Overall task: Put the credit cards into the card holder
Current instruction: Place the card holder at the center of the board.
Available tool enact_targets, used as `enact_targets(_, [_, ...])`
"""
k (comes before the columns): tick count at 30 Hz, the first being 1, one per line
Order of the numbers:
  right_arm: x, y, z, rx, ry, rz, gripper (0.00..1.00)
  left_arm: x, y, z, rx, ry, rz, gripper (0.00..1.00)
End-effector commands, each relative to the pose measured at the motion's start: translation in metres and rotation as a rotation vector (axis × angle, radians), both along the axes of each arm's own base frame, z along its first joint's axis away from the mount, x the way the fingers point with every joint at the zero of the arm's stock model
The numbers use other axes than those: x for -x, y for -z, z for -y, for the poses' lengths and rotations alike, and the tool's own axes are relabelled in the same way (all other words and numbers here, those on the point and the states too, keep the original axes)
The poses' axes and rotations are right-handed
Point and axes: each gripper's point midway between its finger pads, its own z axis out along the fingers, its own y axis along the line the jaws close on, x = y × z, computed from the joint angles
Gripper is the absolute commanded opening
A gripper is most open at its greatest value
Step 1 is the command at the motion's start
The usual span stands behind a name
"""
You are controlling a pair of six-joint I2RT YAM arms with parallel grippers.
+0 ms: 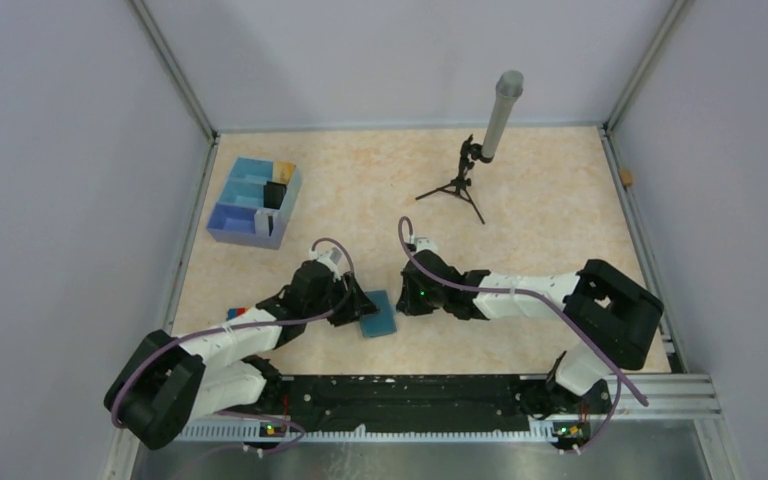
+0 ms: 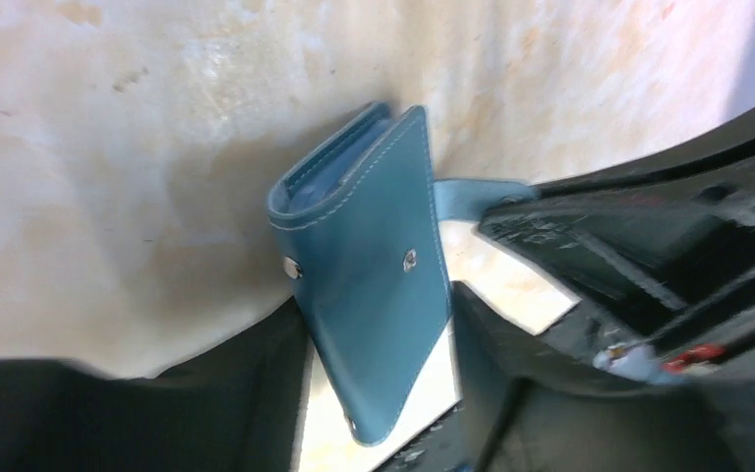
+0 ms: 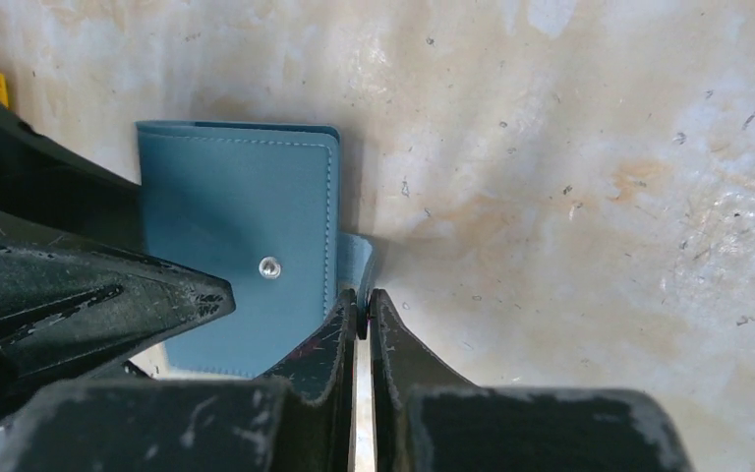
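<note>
The card holder lies closed at six o'clock on the table. The left gripper, at its nine, straddles it, jaws apart. The right gripper, at its two, pinches its pale clasp tab.

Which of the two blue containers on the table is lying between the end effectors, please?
The small teal card holder, folded, lies between them; the larger blue partitioned tray stands apart near the far-left wall.

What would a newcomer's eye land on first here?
Both arms meet at the folded teal card holder near the front middle; the jaws of the right gripper look pinched on its clasp tab. Far left sits a blue tray, far middle a tripod holding a grey tube.
</note>
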Motion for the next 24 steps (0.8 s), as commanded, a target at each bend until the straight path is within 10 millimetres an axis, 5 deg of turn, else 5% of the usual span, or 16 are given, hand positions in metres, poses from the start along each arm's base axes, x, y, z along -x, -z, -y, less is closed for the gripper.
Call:
enact_targets(1, [-0.002,-0.035,-0.009,-0.075,-0.033,0.072,0.0,-0.012,-0.007,-0.004,-0.071,0.021,0.079,0.67])
enact_targets(4, [0.002,-0.056,-0.015,-0.161,-0.055,0.097,0.0,-0.013,-0.012,-0.006,-0.089,0.033,0.104,0.85])
enact_targets(11, [0.012,-0.082,-0.021,-0.256,-0.107,0.111,0.0,-0.007,-0.022,0.004,-0.027,0.079,0.107,0.96])
enact_targets(24, [0.013,-0.08,-0.018,-0.243,-0.105,0.107,0.0,-0.006,-0.023,-0.001,-0.034,0.054,0.111,0.86])
